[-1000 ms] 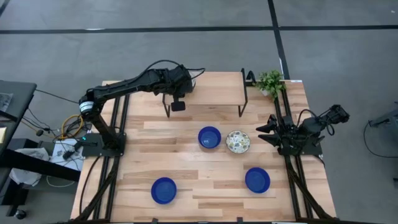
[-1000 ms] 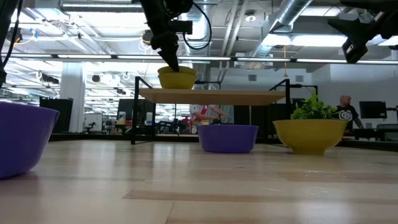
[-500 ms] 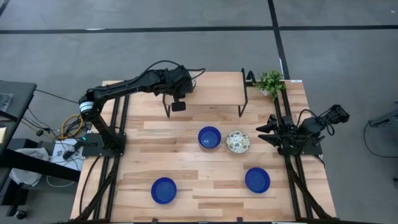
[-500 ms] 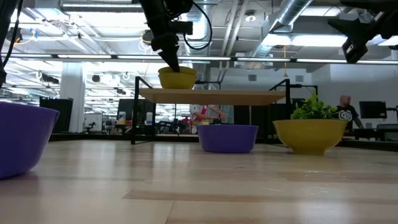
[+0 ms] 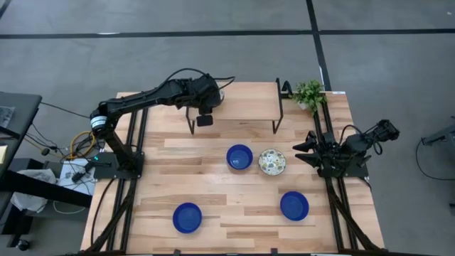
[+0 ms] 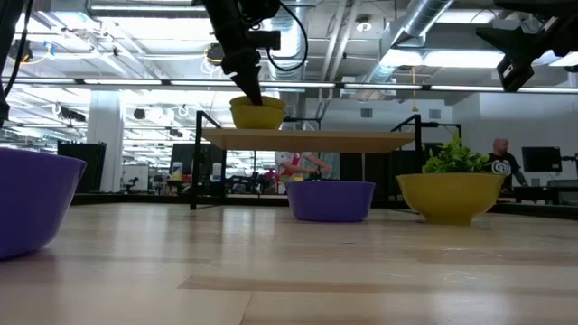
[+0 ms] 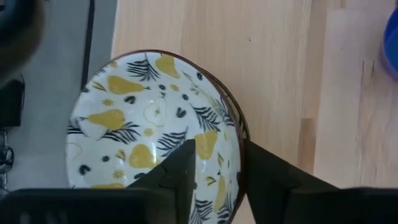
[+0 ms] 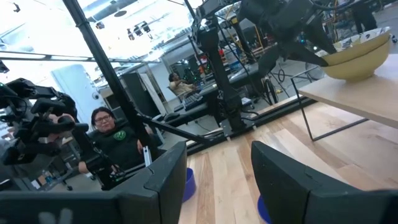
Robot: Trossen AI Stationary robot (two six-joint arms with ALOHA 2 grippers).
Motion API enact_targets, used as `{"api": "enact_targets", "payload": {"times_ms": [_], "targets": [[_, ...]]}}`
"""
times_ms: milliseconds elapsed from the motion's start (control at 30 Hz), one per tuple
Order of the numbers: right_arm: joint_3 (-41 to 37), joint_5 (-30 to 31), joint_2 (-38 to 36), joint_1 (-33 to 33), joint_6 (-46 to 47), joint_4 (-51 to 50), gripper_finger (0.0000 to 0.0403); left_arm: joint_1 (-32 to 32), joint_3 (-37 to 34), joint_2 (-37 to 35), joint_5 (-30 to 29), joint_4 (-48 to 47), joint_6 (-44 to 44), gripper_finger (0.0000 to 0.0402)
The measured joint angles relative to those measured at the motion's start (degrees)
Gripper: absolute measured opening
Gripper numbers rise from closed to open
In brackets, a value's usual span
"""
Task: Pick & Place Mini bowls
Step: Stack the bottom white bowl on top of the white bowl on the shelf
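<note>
Here the left gripper sits over the left end of a raised wooden shelf at the back of the table, with a patterned bowl resting on that shelf. In the left wrist view its two fingers straddle the bowl's rim, one inside and one outside, with a little gap showing, so they look slightly parted rather than pinched tight; whether they touch the rim cannot be told. This looks like the release step of placing a bowl on the shelf. The next move, by my judgement, calls for a straight lift clear of the rim so the bowl is not dragged or tipped. The right gripper waits at the table's right edge, fingers partly open and holding nothing. On the table below lie a blue bowl and, just beside it, a second patterned bowl, near the centre. Two more blue bowls sit toward the front, one left and one right. All of them look empty. A small potted plant stands at the back right corner.
</note>
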Motion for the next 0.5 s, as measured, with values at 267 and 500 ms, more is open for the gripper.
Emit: {"api": "enact_targets", "payload": {"times_ms": [267, 500], "targets": [[0.0, -0.01, 0.0, -0.01, 0.0, 0.0, 0.0169, -0.03, -0.03, -2.36, 0.24, 0.71, 0.0, 0.0189], [0.0, 0.01, 0.0, 0.0, 0.0, 0.0, 0.0169, -0.57, -0.03, -5.23, 0.09, 1.25, 0.0, 0.0211]]}}
